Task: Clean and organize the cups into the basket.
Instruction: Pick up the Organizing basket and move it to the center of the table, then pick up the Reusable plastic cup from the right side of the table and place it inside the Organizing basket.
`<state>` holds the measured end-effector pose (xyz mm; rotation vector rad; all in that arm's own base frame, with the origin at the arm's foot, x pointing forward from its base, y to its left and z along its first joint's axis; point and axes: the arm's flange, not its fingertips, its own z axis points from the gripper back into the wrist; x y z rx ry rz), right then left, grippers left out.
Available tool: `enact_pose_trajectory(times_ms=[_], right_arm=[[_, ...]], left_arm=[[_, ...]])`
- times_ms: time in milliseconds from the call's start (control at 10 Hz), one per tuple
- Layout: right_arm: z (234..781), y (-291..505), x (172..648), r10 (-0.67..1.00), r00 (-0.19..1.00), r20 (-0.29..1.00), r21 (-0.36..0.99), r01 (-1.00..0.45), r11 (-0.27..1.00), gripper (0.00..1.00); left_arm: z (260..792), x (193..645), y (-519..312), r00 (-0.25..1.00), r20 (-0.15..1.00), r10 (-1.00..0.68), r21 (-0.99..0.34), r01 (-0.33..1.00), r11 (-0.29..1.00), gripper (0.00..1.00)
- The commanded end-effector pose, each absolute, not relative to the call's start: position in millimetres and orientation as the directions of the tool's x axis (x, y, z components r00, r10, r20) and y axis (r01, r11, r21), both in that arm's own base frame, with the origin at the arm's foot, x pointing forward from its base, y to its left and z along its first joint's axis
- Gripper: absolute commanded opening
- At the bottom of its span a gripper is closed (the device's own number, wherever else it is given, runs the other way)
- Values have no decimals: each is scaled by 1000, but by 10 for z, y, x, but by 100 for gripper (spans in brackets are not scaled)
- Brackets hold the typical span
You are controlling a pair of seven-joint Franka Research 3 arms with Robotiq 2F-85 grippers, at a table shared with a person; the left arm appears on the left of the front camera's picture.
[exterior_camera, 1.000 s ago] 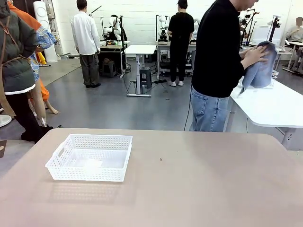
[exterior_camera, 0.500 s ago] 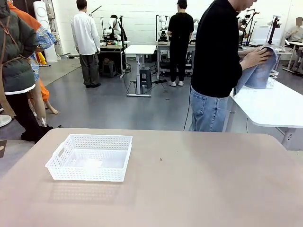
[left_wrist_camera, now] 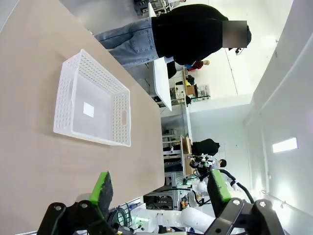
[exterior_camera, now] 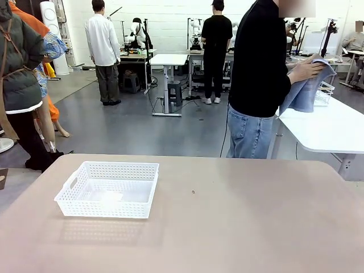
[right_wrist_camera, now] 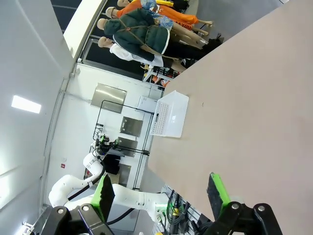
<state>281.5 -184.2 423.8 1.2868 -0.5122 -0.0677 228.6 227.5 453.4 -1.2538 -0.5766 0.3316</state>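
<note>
While both claws hang over the counter [exterior_camera: 239,216] with their green pads spread fully wide and nothing between them, the coming move depends on one relation: the side on which the basket [exterior_camera: 106,208] lies. From the left claw [left_wrist_camera: 160,188] the basket is ahead and off toward one pad, quite near. From the right claw [right_wrist_camera: 161,193] the same basket is well apart, far across the bare counter. So the left arm is judged the nearer one. The basket stands flat on the robot's left half of the counter, its long side running across, and it holds no cup. Beyond the far edge a person [exterior_camera: 259,57] stands turned to a white table [exterior_camera: 330,128], and one hand [exterior_camera: 307,69] presses a blue-grey cloth [exterior_camera: 307,91]. Whether a cup is inside the cloth cannot be told; probably the cleaning step is in hand.
</note>
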Motion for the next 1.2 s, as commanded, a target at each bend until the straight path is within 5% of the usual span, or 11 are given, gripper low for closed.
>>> enact_pose_trajectory(times_ms=[0, 1100], right_arm=[[4230, -1845, 2809, -324, 888, 326, 927, -232, 295, 100], [4230, -1845, 2809, -324, 888, 326, 927, -232, 295, 100]], left_arm=[[4568, 2268, 2272, 812, 230, 536, -955, 83, 285, 100], [4568, 2268, 2272, 812, 230, 536, -955, 83, 285, 100]])
